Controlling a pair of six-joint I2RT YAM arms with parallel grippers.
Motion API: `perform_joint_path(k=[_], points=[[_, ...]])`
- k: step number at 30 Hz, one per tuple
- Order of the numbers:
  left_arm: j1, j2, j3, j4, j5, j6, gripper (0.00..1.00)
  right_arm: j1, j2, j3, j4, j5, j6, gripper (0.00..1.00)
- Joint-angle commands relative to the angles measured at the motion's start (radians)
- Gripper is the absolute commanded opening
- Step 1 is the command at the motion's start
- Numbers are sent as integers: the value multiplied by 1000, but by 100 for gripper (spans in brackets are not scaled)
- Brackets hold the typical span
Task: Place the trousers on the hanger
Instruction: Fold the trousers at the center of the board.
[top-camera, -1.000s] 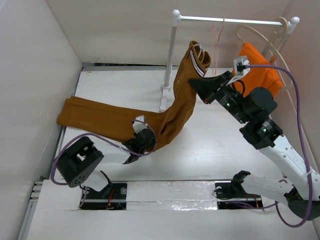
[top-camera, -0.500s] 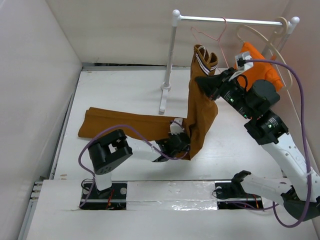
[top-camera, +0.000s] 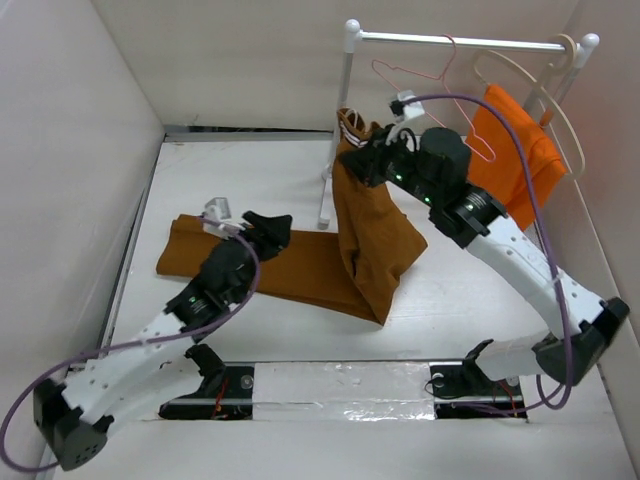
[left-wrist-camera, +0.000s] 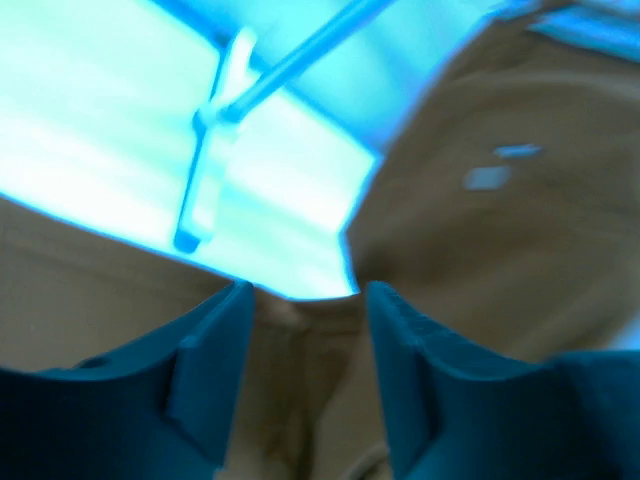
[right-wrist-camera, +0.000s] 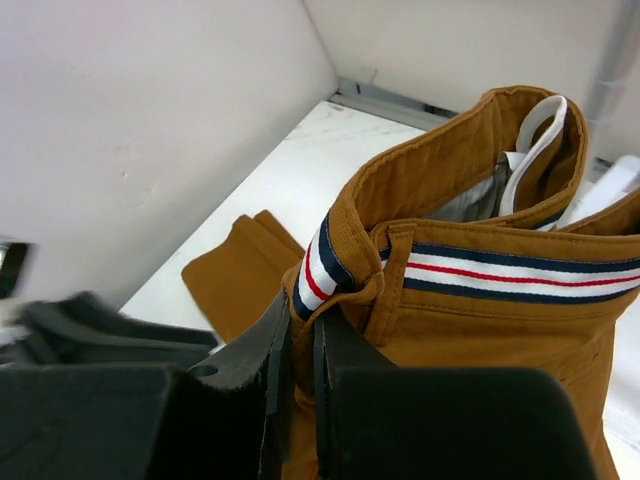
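Left gripper (top-camera: 268, 226) nearest, out over the left part of the table (top-camera: 250, 165), jaws spread, nothing between them. In the left wrist view the fingers (left-wrist-camera: 215, 345) sit apart above brown cloth, blurred. Trousers (top-camera: 375, 235): legs lie flat on the table, running from the left side towards the middle, and the leg ends are near the left wall. The left gripper hovers well above this flat part, not touching the cloth. The upper half of the trousers is held up off the table and hangs in a fold beside the rack post (top-camera: 343, 110). Right gripper (top-camera: 362, 160) is clamped on the waistband (right-wrist-camera: 500, 270). The right wrist view shows its fingers (right-wrist-camera: 255, 355) pinched on a striped waistband fold, waist opening facing up. Further back, the white rail (top-camera: 480, 42) spans the top of the rack. Hanger (top-camera: 441, 72), pink wire, hangs by its hook from the rail, above and right of the waistband, apart from the trousers. Trousers not on it. Orange garment (top-camera: 515, 150) on a cream hanger (top-camera: 545, 85) hangs at the right end of the rail.
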Motion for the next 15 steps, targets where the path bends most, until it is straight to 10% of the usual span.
perform_joint_path(k=[1, 15], points=[[14, -127, 61, -130, -8, 51, 44, 65, 65, 160, 146, 32, -32, 0], [14, -449, 382, -360, -100, 148, 34, 325, 968, 1025, 92, -37, -65, 1]])
